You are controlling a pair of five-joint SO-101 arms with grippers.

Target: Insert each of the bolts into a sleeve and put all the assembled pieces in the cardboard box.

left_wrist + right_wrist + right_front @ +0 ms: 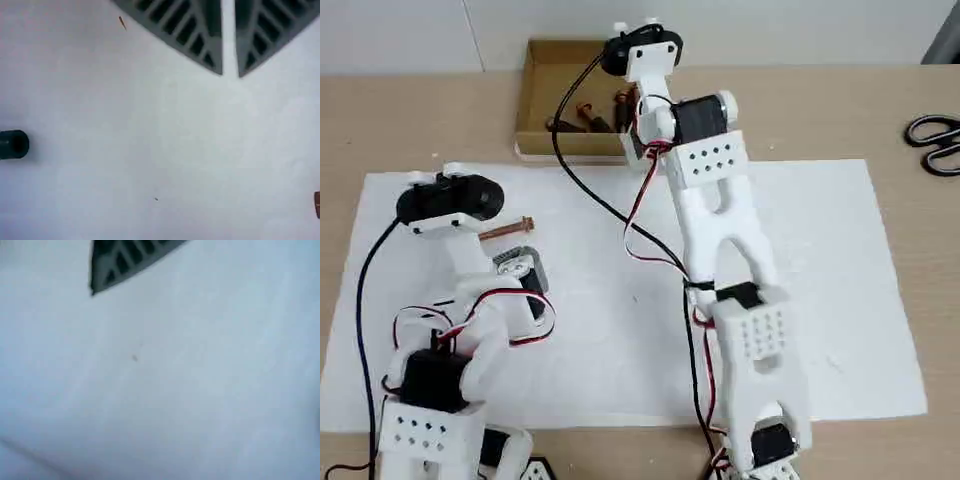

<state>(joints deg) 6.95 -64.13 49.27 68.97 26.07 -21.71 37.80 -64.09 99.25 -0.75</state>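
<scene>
In the left wrist view my left gripper (230, 73) hangs over white paper, its dark fingers nearly together with a thin slit and nothing between them. A black sleeve (12, 144) lies off to one side and the end of a copper bolt (317, 204) shows at the opposite edge. In the high view that bolt (506, 230) lies on the paper beside the left arm's head (445, 200). The right arm (720, 210) stretches to the cardboard box (545, 60), which holds bolts in sleeves (588, 113). One right finger (120, 262) shows over a pale surface, with a wide gap beside it.
A large white paper sheet (820, 300) covers the middle of the wooden table. Black scissors (935, 140) lie at the far right edge. The right arm's cable (600, 200) trails across the paper from the box.
</scene>
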